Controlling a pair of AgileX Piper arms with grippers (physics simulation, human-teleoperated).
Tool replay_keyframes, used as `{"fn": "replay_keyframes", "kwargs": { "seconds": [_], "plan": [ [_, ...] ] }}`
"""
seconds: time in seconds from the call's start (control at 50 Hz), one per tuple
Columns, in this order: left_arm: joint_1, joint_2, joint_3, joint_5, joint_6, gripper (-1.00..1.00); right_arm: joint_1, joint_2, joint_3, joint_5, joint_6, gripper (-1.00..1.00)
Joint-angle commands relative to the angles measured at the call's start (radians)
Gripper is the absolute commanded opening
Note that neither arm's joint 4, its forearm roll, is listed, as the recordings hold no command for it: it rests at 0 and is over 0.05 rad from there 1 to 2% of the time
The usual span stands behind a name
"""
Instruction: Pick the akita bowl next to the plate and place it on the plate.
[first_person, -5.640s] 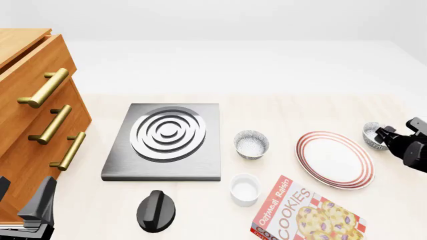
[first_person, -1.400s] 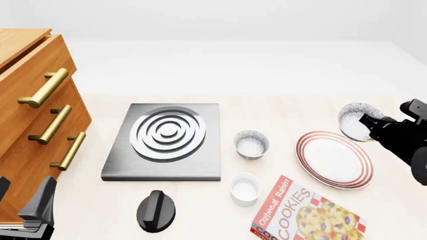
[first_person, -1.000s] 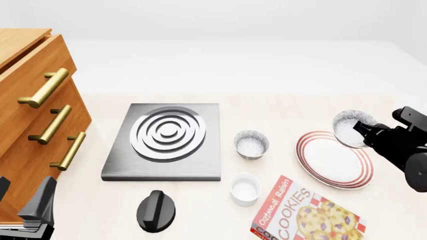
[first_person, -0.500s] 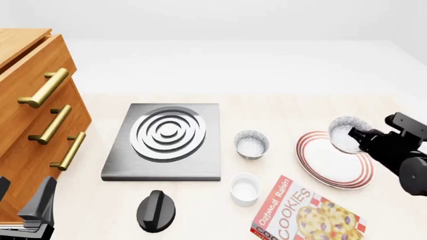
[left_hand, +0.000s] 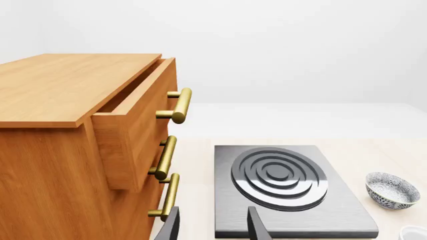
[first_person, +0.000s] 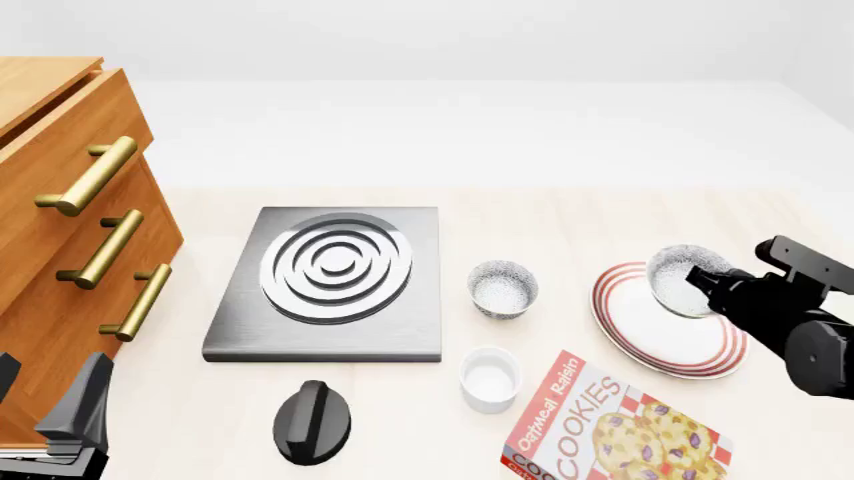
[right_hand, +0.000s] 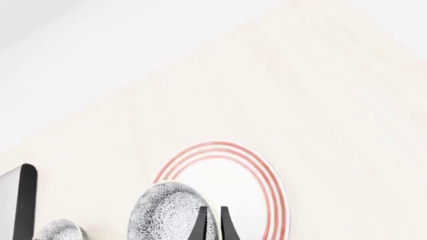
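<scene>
The right gripper (first_person: 707, 288) is pinching the akita bowl (first_person: 683, 278) by its rim above the plate (first_person: 638, 330); it should lower it level toward the centre before releasing.

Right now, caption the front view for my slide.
Right gripper holds the akita bowl tilted over the plate.

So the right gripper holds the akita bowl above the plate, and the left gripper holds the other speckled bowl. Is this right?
Not quite. The right gripper does hold the akita bowl above the plate, but the left gripper is empty. The front view shows the other speckled bowl sitting on the table beside the stove plate.
</scene>
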Motion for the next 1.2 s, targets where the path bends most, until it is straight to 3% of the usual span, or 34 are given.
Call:
{"fn": "replay_keyframes", "kwargs": {
  "seconds": [0.02, 1.2],
  "plan": [
    [0.0, 0.0, 0.0, 0.0, 0.0, 1.0, 0.004, 0.028, 0.002, -0.023, 0.001, -1.0],
    [0.0, 0.0, 0.0, 0.0, 0.0, 1.0, 0.005, 0.198, -0.006, -0.114, -0.001, -1.0]
  ]
}}
